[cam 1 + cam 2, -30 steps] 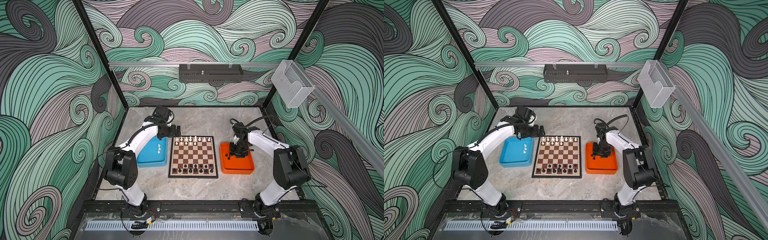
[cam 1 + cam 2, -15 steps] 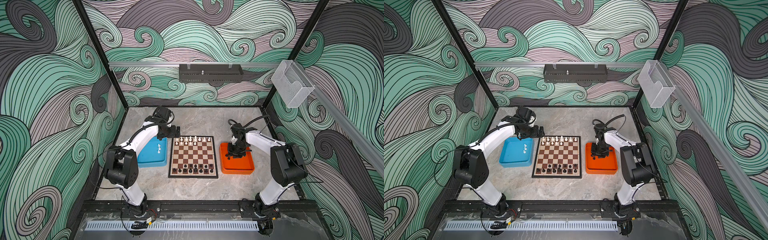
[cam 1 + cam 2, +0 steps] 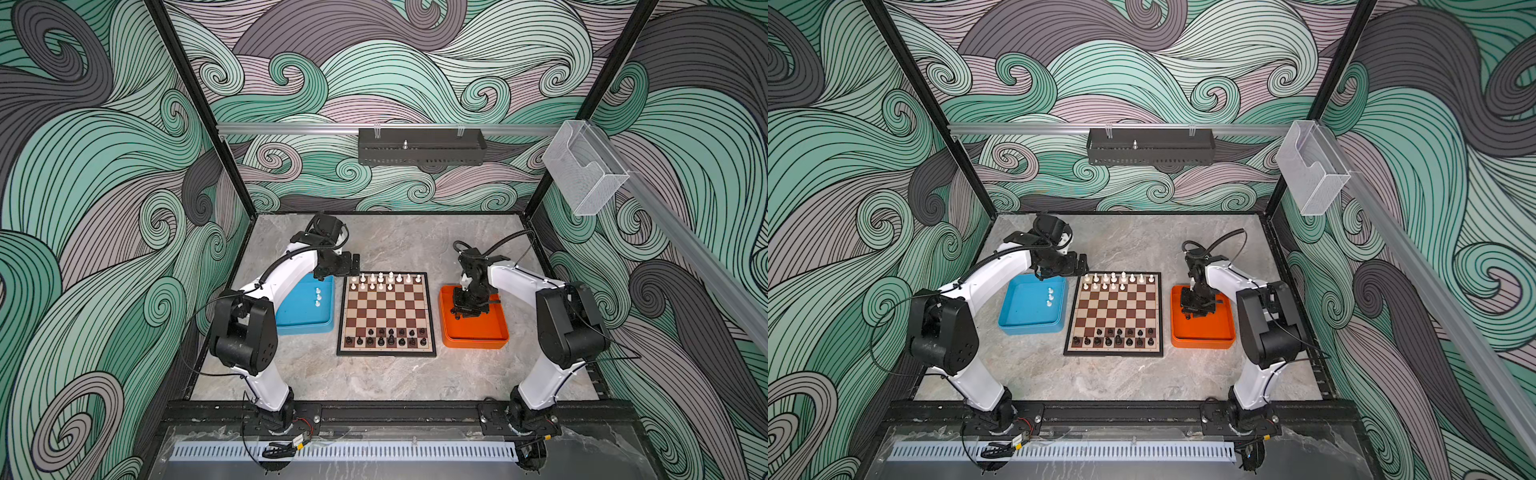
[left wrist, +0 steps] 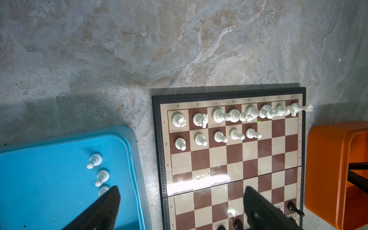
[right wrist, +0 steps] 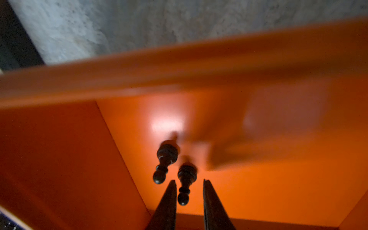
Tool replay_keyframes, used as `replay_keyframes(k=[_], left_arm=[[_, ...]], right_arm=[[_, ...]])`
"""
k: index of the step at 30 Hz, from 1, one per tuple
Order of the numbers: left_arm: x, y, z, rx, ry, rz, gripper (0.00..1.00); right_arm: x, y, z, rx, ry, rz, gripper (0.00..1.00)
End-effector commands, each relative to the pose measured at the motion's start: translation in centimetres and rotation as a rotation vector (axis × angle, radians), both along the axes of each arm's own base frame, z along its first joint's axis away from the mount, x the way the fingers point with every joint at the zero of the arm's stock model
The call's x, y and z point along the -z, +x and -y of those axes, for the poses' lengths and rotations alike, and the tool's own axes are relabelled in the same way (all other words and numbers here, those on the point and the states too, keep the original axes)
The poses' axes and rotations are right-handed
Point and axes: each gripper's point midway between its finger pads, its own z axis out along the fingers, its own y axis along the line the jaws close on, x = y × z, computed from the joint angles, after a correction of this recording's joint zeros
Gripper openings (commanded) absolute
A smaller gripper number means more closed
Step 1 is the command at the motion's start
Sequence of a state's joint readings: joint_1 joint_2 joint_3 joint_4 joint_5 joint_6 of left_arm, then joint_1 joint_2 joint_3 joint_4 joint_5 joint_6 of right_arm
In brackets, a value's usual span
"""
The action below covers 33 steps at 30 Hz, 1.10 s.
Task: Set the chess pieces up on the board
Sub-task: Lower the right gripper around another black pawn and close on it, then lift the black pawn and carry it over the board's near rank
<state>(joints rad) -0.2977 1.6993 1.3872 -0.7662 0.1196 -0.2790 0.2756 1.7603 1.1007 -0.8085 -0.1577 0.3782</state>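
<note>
The board (image 3: 386, 309) lies mid-table, with white chess pieces (image 3: 384, 280) in its two far rows and black ones (image 3: 386, 337) in its two near rows. My right gripper (image 3: 458, 316) reaches down into the orange tray (image 3: 478, 332). In the right wrist view its jaws (image 5: 189, 180) stand narrowly open around a black pawn (image 5: 186, 175), a small gap showing on one side. A second black pawn (image 5: 166, 157) stands just beside it. My left gripper (image 4: 181, 191) hangs wide open and empty over the board's far left corner (image 3: 355, 266).
A blue tray (image 3: 305, 320) left of the board holds three white pawns (image 3: 318, 297); in the left wrist view one pawn (image 4: 103, 190) is partly behind a finger. The tray walls rise around my right gripper. Cage posts and patterned walls enclose the table.
The right gripper's jaws have narrowed around the black pawn in the orange tray. The left arm has hardly moved and stays open.
</note>
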Motion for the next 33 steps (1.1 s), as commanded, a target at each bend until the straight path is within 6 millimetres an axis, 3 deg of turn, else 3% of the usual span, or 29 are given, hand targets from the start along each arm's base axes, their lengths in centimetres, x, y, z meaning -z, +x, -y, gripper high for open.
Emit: replay_keyframes(k=[1, 21, 33], left_arm=[[-0.5, 0.3, -0.1, 0.000, 0.016, -0.001, 0.99], [-0.2, 0.3, -0.2, -0.005, 0.024, -0.012, 0.99], [-0.3, 1.2, -3.0, -0.079, 0.069, -0.013, 0.99]], right_arm=[[0.5, -0.2, 0.1, 0.000, -0.017, -0.015, 0.23], [0.1, -0.2, 0.1, -0.009, -0.019, -0.013, 0.12], [-4.2, 0.9, -0.2, -0.050, -0.021, 0.068, 0.12]])
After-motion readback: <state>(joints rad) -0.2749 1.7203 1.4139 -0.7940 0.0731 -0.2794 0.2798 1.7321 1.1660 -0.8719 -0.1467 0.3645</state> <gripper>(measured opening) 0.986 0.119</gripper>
